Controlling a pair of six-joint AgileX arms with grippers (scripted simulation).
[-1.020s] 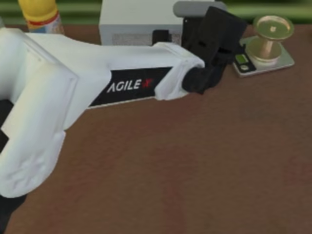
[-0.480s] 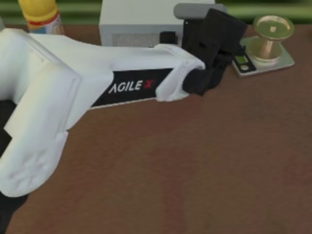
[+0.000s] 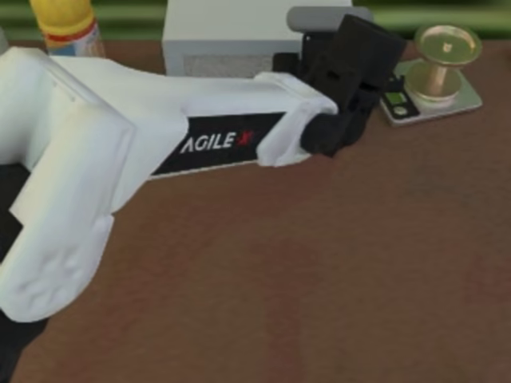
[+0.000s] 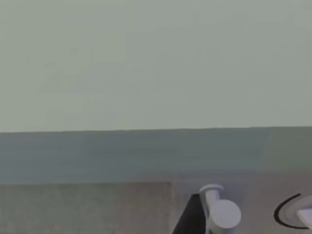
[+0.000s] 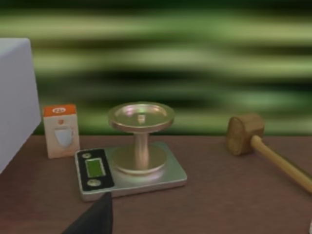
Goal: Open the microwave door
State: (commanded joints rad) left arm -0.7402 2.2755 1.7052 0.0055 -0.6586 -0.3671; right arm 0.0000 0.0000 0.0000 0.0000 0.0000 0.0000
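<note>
- Fingers of the left gripper (image 3: 307, 56) press up against the microwave (image 3: 227, 32) front; whether they are parted or closed I cannot tell.
- Microwave door (image 3: 219, 65), beside the kitchen scale (image 3: 435, 88), looks a stiff, hinged panel, likely light; its handle post (image 4: 219, 209) seems the sensible hold.
- Left arm stretches flat across the table toward the microwave, wrist low.
- Right gripper (image 5: 92, 219) idles away from the scale; fingers unclear.

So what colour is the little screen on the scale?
Green. The scale has a small green screen on a black panel, clearest in the right wrist view.
</note>
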